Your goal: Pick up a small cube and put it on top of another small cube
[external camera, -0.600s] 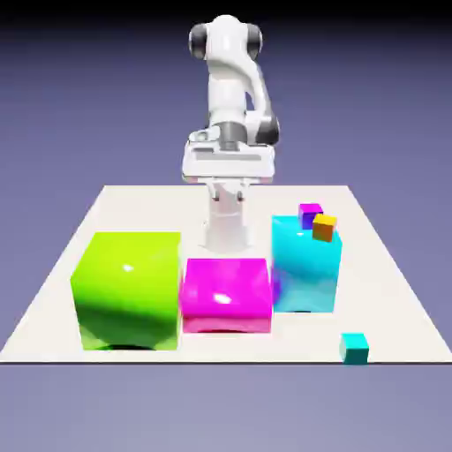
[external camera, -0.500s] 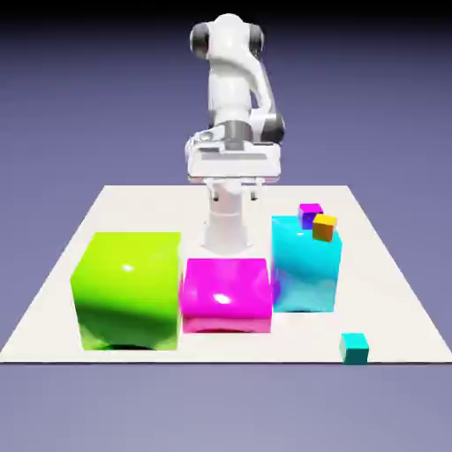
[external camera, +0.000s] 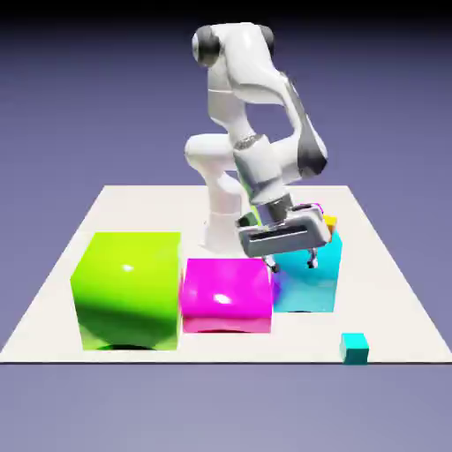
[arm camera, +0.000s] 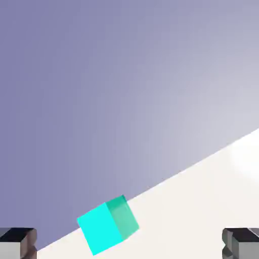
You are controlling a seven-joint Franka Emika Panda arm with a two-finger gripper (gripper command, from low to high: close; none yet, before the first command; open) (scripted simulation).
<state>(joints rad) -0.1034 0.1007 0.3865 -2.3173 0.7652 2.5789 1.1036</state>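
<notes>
Gripper [external camera: 290, 260] spread wide and empty, hanging before the large cyan block [external camera: 305, 284]; the tiny teal cube [external camera: 354, 348] sits apart on the table [external camera: 53, 291] near its front edge

The small teal cube [external camera: 354, 348] sits flat on the white table near its front edge, toward the exterior view's right, well apart from the big glossy blocks and alone on bare surface. Nothing touches it. In the hand view the same cube [arm camera: 108, 224] appears rolled at an angle, close to the table's edge, with 2 faces showing: 1 bright cyan, 1 darker green-teal. It lies low in that view, nearer the left fingertip than the right, between neither. The purple-magenta cube, another small one, shows only as a sliver above the gripper in the exterior view; the arm covers the rest of it.
</notes>
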